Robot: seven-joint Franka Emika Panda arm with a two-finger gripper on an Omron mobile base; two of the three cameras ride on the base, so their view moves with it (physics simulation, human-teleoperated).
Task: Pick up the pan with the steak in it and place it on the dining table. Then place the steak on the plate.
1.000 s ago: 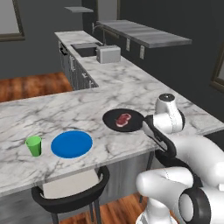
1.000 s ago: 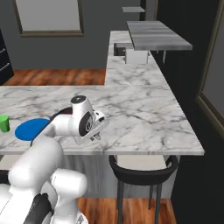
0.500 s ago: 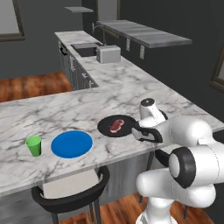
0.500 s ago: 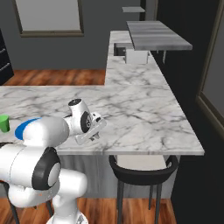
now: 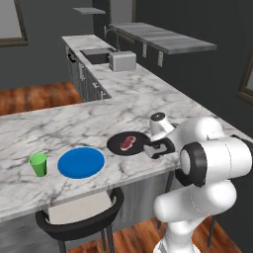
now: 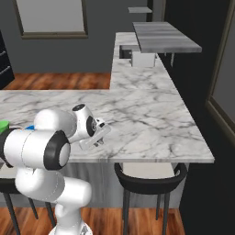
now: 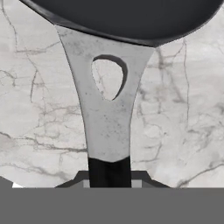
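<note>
The gripper is clenched on the black end of the pan handle in the hand view; the grey neck with its hole runs straight up to the dark bowl, with veined marble beneath. Whether the bowl touches the slab cannot be told here.

In the left base view the gripper grips the handle at the pan's right side. The pan is over the table near its front edge, just right of the plate, the two apart. The steak lies in the middle of the pan. A cup stands left of the plate, toward the front left.

In the right base view the gripper sits by the front edge of the table, the arm blocking the pan.

Risk, as I judge it: the grip is far out on a thin handle, so the pan could twist or droop and slide the steak off; so near the front edge, a careless release could tip it over.
</note>
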